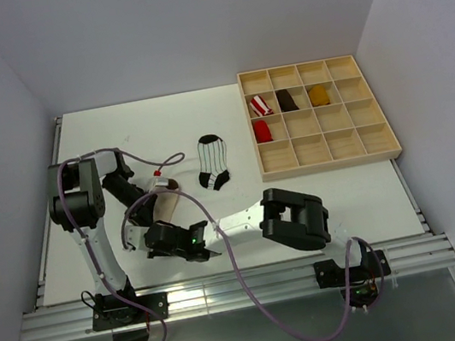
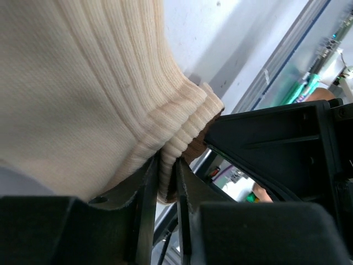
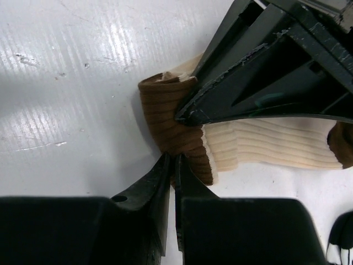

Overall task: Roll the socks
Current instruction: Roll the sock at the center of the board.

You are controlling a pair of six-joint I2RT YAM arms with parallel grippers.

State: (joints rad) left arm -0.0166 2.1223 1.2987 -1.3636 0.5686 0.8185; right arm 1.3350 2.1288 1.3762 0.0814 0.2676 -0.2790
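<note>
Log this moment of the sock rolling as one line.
left claw: shut on cream sock | right claw: shut at its brown band | striped sock: lying apart, untouched

Wooden tray [image 1: 324,148] holds sock bundles [image 1: 286,100], seemingly.

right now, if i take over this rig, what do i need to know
Left gripper: jaws shut on the ribbed edge of the cream sock.
Right gripper: jaws shut at that sock's brown band; a pinch there cannot be confirmed.
Striped sock: flat on the table, apart from both arms.
Done: four finished rolls visible in the tray.
To do: roll both socks.
</note>
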